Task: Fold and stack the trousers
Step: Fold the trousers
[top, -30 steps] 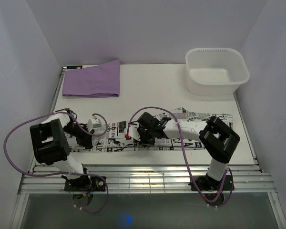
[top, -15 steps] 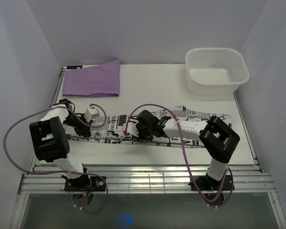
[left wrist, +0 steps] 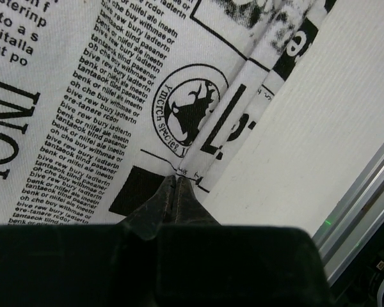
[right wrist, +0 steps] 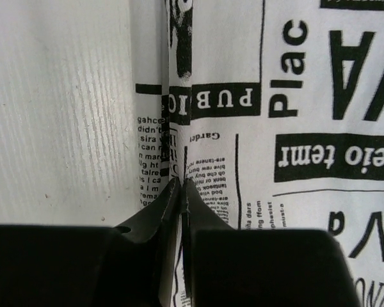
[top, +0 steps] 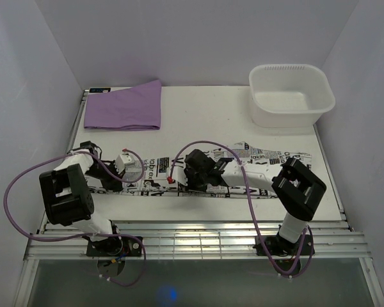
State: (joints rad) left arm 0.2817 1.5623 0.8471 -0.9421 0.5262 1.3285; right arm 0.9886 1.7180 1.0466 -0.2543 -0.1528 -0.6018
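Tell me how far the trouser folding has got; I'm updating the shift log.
Done, apparently: the trousers lie as one long narrow strip, layered edges showing in the left wrist view. In hand: the left gripper and right gripper each have jaws shut on a fabric edge. Left: the strip is not yet folded short or stacked.
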